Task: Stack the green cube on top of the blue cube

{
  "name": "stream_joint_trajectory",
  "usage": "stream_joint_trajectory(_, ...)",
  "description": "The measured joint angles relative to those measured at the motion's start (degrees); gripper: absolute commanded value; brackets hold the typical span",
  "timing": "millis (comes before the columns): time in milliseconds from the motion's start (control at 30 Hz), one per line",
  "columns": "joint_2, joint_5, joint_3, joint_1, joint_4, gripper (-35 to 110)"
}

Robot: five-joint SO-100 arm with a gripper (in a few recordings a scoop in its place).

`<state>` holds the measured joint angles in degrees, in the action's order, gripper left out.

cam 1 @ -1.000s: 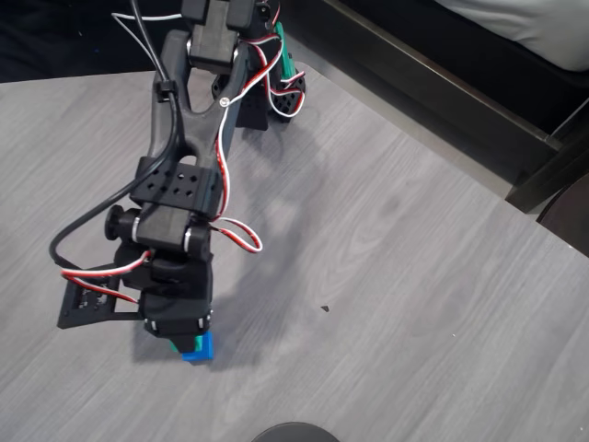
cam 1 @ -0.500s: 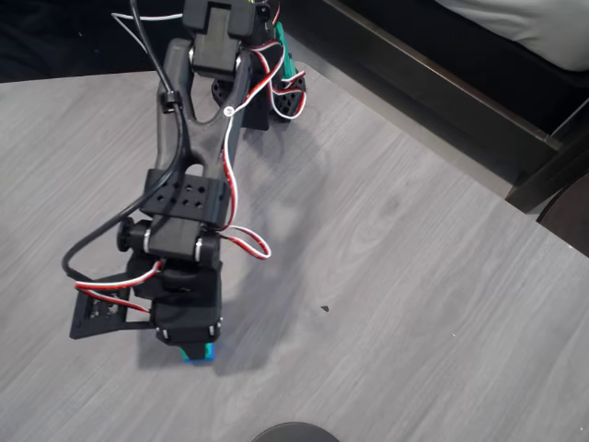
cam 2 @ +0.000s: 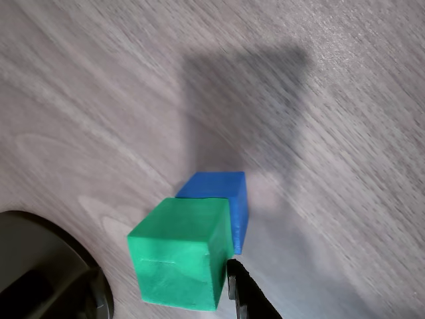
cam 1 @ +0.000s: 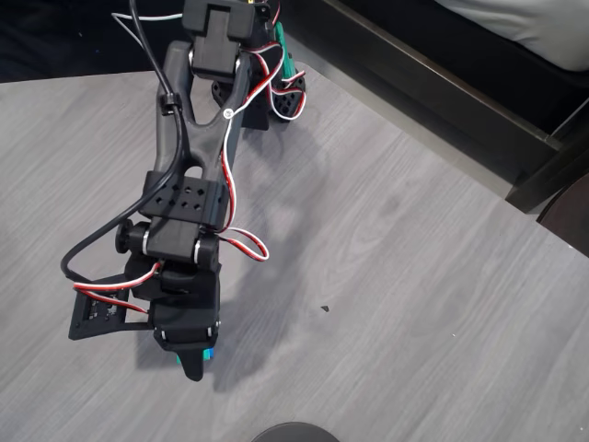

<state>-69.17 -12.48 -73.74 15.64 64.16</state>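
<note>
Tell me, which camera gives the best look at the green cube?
The wrist view: the green cube fills the lower middle, top and front faces clear, next to the blue cube and a dark fingertip. In the overhead view the arm covers it; only a thin teal edge peeks out.

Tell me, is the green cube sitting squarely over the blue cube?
No, in the wrist view the green cube overlaps only part of the blue cube.

Two cubes together on the tabletop [cam 2: 99, 86]

In the wrist view the green cube [cam 2: 179, 252] sits partly over the blue cube [cam 2: 222, 196]; one of the fingers [cam 2: 244, 292] is just right of it.
</note>
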Motion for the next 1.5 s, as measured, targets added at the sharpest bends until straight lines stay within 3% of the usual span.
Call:
stream_joint_trajectory(367, -5.5, 0.0, 0.0, -1.1, 6.8, 29)
stream_joint_trajectory(633, -21.0, 0.2, -0.2, -4.3, 21.2, 32)
stream_joint_trajectory(767, -37.7, 0.3, -7.4, -7.0, 27.4, 32)
stream_joint_trajectory(1167, -98.3, -1.1, -54.9, -10.0, 16.3, 32)
stream_joint_trajectory(1500, -112.3, 6.2, -75.1, -16.4, 10.7, 32)
